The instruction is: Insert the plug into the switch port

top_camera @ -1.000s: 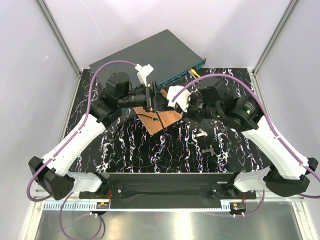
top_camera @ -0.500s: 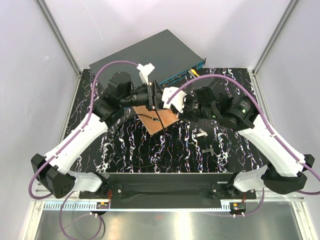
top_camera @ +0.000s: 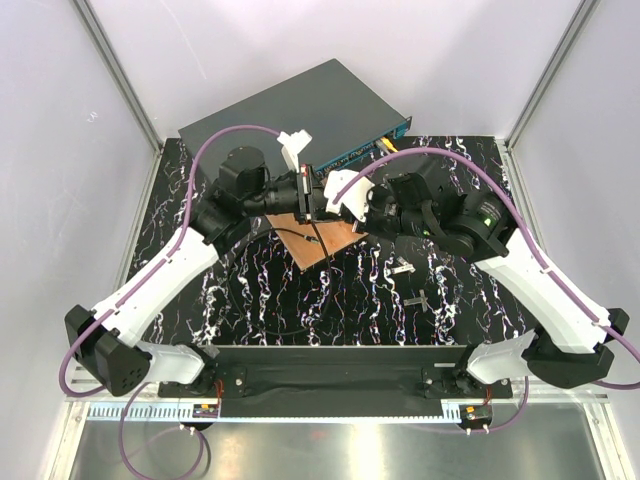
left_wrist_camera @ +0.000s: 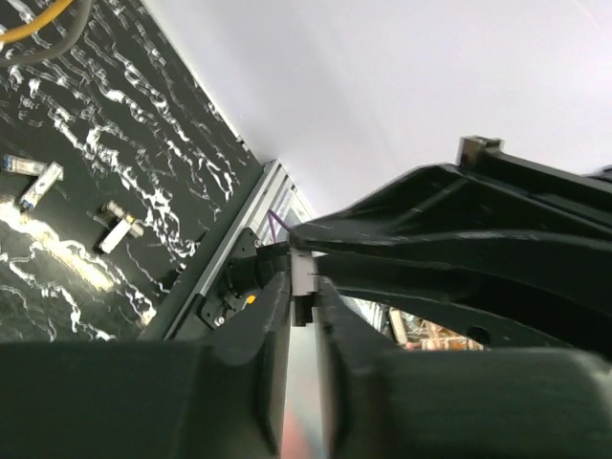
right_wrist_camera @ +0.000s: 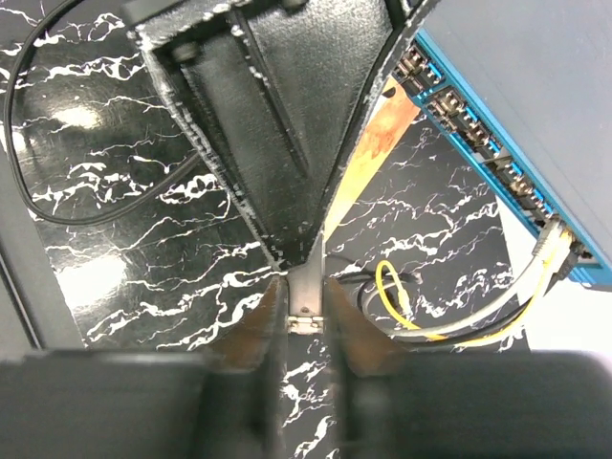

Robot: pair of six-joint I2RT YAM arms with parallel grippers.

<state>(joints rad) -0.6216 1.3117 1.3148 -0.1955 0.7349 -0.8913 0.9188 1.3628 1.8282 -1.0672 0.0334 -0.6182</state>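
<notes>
Both pincers on one part. My right pincer (right_wrist_camera: 304,317) is clenched on the plug (right_wrist_camera: 304,301), a thin metal sliver. My left pincer (left_wrist_camera: 304,287) meets it nose to nose, its fingers pinched on the same plug's other end as far as I can see.

The plug hangs just in front of the switch (top_camera: 290,105), off its teal face (right_wrist_camera: 497,167), toward the end away from the yellow cables (right_wrist_camera: 478,327), above the copper board (top_camera: 330,245).

Key relation: the plug's long axis looks to run pincer to pincer, roughly along the teal face, not into the ports (right_wrist_camera: 449,110). My judgement is that it needs turning nose-first toward that face. Neither arm is nearer.
</notes>
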